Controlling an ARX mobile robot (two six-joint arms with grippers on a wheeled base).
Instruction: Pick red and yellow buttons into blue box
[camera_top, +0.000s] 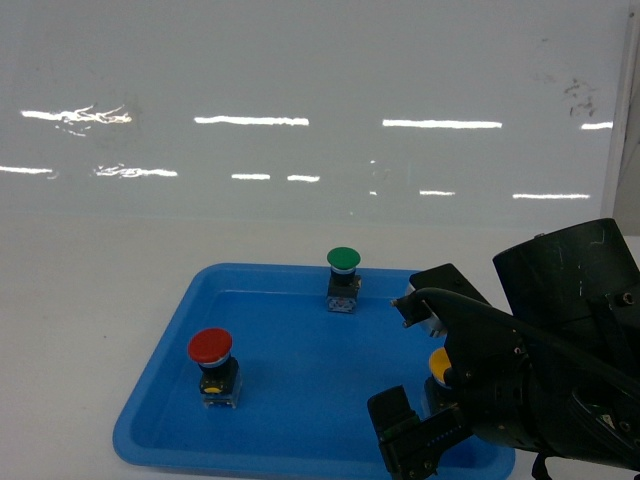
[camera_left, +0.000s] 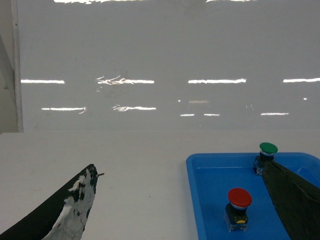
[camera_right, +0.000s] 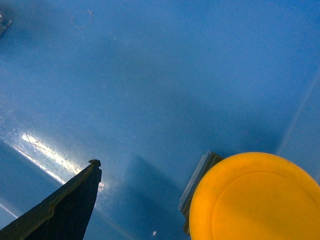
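Right hand (camera_top: 432, 385) lower right of frame, fingers apart around yellow button (camera_top: 438, 362) in shallow blue tray (camera_top: 160, 420). Red button (camera_top: 211, 347) lower left, upright. Left hand (camera_left: 185, 210) open.

White table (camera_top: 90, 330), glossy wall (camera_top: 300, 60), perhaps glass.

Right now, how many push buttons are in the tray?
3: red button front left, green button at the back, yellow button right, mostly hidden by the arm.
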